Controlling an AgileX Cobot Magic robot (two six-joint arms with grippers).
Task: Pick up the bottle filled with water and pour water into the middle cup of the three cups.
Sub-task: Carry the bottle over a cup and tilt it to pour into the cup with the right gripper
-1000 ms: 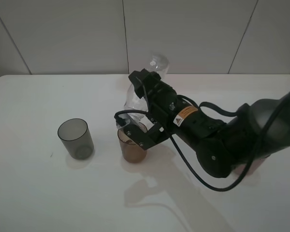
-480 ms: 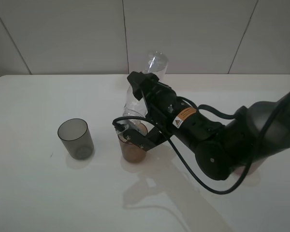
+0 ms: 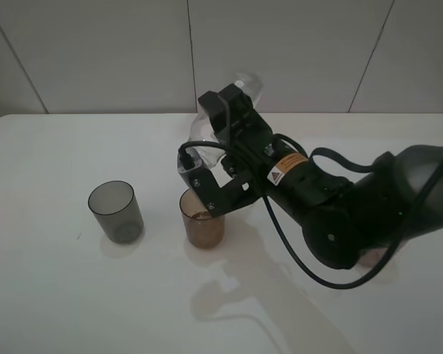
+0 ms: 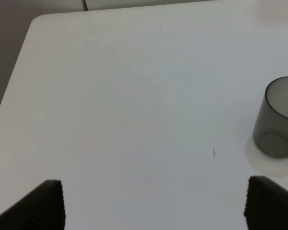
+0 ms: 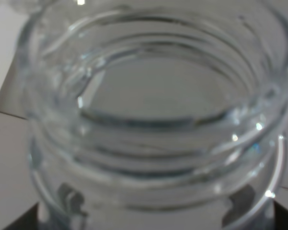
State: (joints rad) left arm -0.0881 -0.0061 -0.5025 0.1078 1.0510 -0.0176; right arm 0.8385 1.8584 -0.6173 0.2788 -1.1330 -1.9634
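My right gripper point(image 3: 220, 127) is shut on the clear bottle point(image 3: 201, 144) and holds it tilted, neck down, just above the amber-brown middle cup point(image 3: 204, 225). The bottle's base point(image 3: 248, 82) points up toward the back wall. In the right wrist view the bottle's threaded open neck point(image 5: 149, 120) fills the frame, and I cannot make out the water. The smoky grey cup point(image 3: 116, 212) stands left of the amber one and also shows in the left wrist view point(image 4: 277, 123). The mauve cup is hidden behind the right arm. My left gripper point(image 4: 153, 206) is open and empty over bare table.
The right arm point(image 3: 340, 206) stretches from the right edge across the white table point(image 3: 59, 295) to the middle cup. A tiled wall point(image 3: 96, 51) rises behind the table's far edge.
The right gripper has risen with the bottle, so the neck is now higher above the amber cup than before. The cups have not moved.
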